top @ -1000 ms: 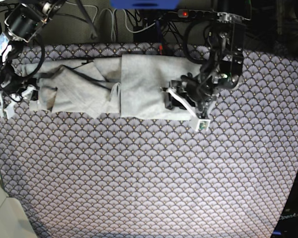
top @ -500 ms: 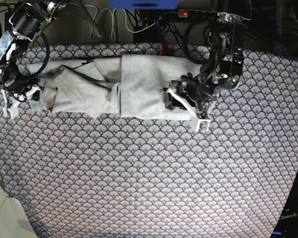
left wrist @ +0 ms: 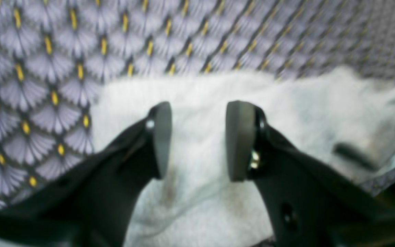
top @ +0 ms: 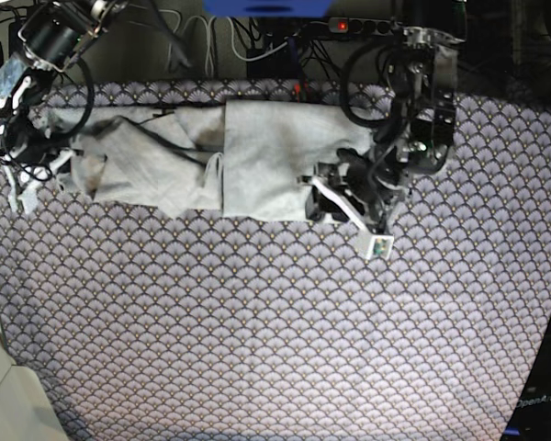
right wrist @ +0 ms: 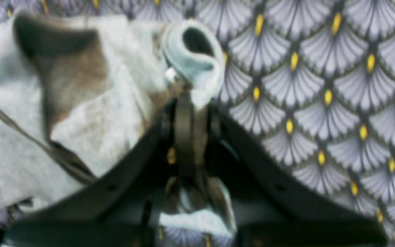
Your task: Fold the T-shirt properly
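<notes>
The light grey T-shirt point(top: 257, 156) lies partly folded across the back of the purple scallop tablecloth point(top: 257, 322). At the shirt's left end, my right gripper point(top: 55, 167) is shut on the cloth. In the right wrist view its fingers point(right wrist: 183, 113) pinch a curled fold of the T-shirt point(right wrist: 81, 113), and the right gripper point(right wrist: 190, 103) holds that fold just above the cloth. My left gripper point(top: 323, 195) hovers over the shirt's right end. In the left wrist view the left gripper point(left wrist: 199, 140) is open, its pads point(left wrist: 240, 140) apart over the T-shirt point(left wrist: 201, 206), with nothing between them.
A power strip point(top: 340, 26) and cables run along the table's back edge behind the shirt. A pale surface point(top: 0, 386) sits at the lower left corner. The tablecloth's right edge drops into a dark area point(top: 546, 386).
My right gripper has closed on the shirt's left edge and drawn that end slightly up and back. The left arm has shifted a little over the right end, jaws unchanged.
</notes>
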Motion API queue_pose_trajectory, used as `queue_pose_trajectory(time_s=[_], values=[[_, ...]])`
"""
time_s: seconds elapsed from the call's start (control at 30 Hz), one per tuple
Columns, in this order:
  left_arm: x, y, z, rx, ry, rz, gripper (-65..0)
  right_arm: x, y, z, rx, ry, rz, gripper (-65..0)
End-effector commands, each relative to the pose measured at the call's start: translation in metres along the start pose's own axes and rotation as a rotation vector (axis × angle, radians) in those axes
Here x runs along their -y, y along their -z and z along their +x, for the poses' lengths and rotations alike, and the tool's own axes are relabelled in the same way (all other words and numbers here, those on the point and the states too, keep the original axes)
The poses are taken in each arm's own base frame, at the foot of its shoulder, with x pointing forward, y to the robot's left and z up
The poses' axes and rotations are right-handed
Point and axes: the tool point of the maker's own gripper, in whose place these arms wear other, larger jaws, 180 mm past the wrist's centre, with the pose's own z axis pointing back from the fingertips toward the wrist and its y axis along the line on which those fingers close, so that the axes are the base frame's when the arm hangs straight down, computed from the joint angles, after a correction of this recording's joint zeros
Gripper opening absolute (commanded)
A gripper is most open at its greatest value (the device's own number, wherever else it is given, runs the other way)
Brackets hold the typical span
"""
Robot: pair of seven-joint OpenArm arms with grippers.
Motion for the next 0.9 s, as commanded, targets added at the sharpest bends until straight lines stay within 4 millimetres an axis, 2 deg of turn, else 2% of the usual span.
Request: queue_pose_trajectory(time_s=[0.0,0.07,0.2,0.27,0.43,0.57,0.73,0.87], values=[[0.007,-0.004,0.015,0.046,0.01,-0.02,-39.9,0.006,-0.013,0.017,0.044,-0.029,-0.031,-65.0],[0.007,-0.006,0.019,0.059,0.013,-0.02,-39.9,0.001,-0.02,0.023,0.062,-0.041,-0.029,-65.0],[-0.009,-0.012,0.024,0.083,-0.041,0.001,-39.9,-0.014,-0.036,0.03,0.125,-0.07,0.015,-65.0],[-0.022,-0.017,0.028,0.1,-0.093,0.007,-39.9,-0.017,-0.044,0.035,0.14,-0.089,0.006,-65.0],[-0.064,-0.037,0.038,0.147,-0.165,0.07,-39.9,-0.032,-0.055,0.029,0.14,-0.111,-0.005,-65.0],[-0.097,-0.054,0.035,0.156,-0.186,0.142,-39.9,-0.058,-0.059,0.026,0.161,-0.144,0.018,-65.0],[-0.135,-0.078,0.031,0.179,-0.223,0.241,-39.9,-0.099,-0.051,0.024,0.156,-0.201,0.101,-65.0],[-0.146,-0.085,0.023,0.172,-0.238,0.271,-39.9,-0.124,-0.049,0.019,0.15,-0.234,0.152,-65.0]])
